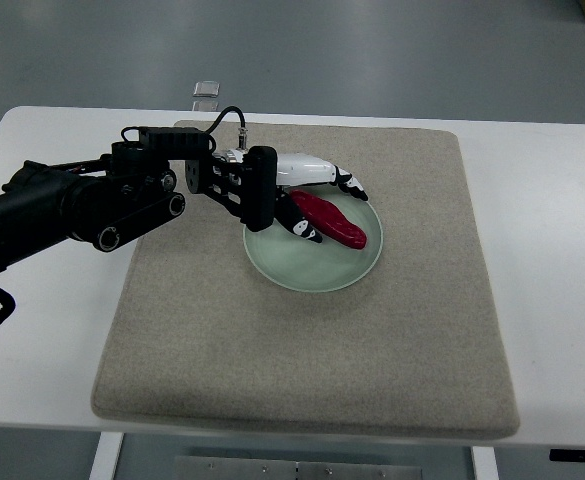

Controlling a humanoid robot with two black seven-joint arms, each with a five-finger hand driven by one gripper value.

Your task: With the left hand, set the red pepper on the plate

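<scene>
In the top view, we see a white tabletop with a big tan mat lying on it. A pale green plate sits on the mat, a little above the mat's middle.

The black left arm comes in from the 9 o'clock side and reaches toward the plate. At its end is the left hand, white with black fingertips. The hand is over the plate's edge at about 11 o'clock.

The red pepper is over the plate, in the upper half, toward 1 o'clock. It lies slanted, with one end near the hand and the other end pointing to about 4 o'clock. The fingers reach along the top side of the pepper, and another finger sits just below it on the other side. They look spread open on either side of the pepper, not grasping it. We cannot tell if the pepper is touching the plate or is just above it.

A small clear thing is at the table's far edge at about 11 o'clock, just past the mat's far edge.
</scene>
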